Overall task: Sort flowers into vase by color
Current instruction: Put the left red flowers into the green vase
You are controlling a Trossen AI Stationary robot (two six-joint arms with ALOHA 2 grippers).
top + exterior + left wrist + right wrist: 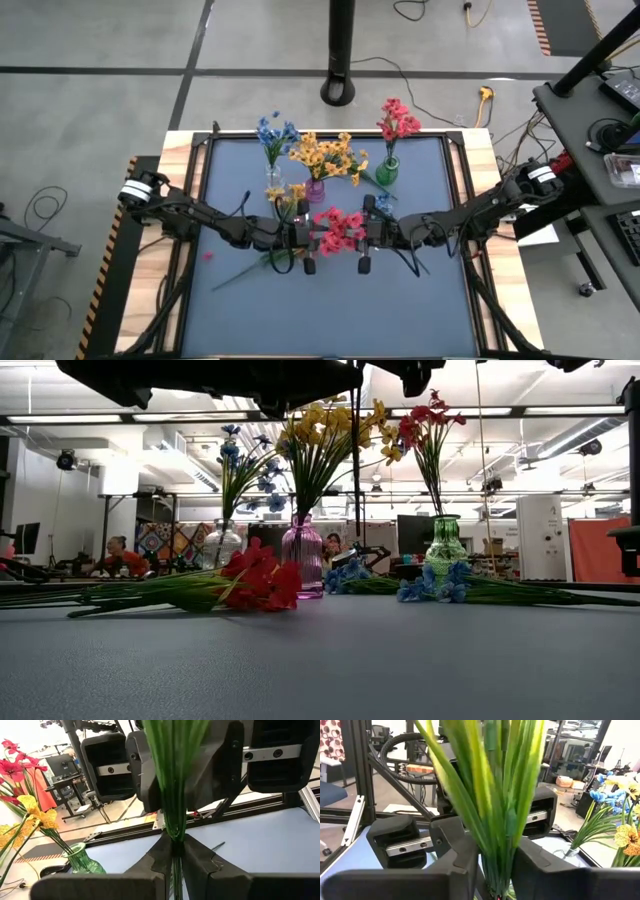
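Observation:
Both grippers meet above the table's middle on one upright flower sprig, whose red blossoms (340,230) show between them from above. My left gripper (303,240) is shut on its green stem (175,795). My right gripper (368,238) faces it, closing on the sprig's leaves (490,785). At the far side stand three vases: a clear one (272,178) with blue flowers, a purple one (315,190) with yellow flowers, and a green one (387,172) with red flowers. My left gripper pinches the thin green stem (175,836) between its two fingertips (197,855), coming level from the table's left. The stem rises steeply past the fingers and out of the wrist view's top, clear of the table. My right gripper has the sprig's bundle of stem and long leaves (495,870) between its two fingers (462,862), coming level from the table's right. The leaves fan out upward from the fingers. The exact place of contact is hidden low between the fingers.
A second red sprig (255,582) lies on the table mat, its stem (250,268) pointing toward the near left. Blue sprigs (430,585) lie on the mat in front of the green vase. The table's raised black frame (200,200) runs round the mat.

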